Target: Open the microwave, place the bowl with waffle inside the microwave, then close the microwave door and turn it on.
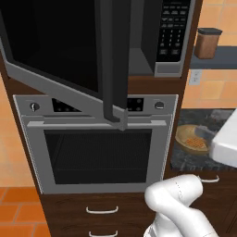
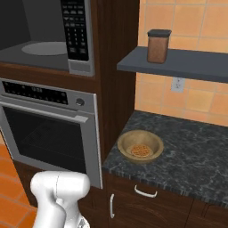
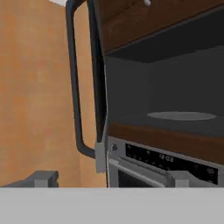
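The microwave [image 1: 139, 60] stands with its cavity exposed, and the grey turntable [image 2: 44, 48] shows inside. The microwave door [image 1: 55, 46] is swung out to the left. In the hand view the door [image 3: 99, 87] is seen edge-on, with its dark handle bar [image 3: 74, 87] left of it. My gripper [image 3: 111, 179] is open, its tips far apart with nothing between them, in front of the door's lower corner. The tan wooden bowl [image 2: 140, 146] sits on the dark stone counter to the right, holding the orange-brown waffle [image 2: 141, 150]. The bowl [image 1: 192, 139] is apart from my arm.
A silver oven [image 1: 97, 143] with a bar handle sits under the microwave. A brown canister [image 2: 158, 46] with a black lid stands on the grey shelf [image 2: 187, 62] above the counter [image 2: 196, 151]. Drawers with curved handles lie below. The open door overhangs the oven front.
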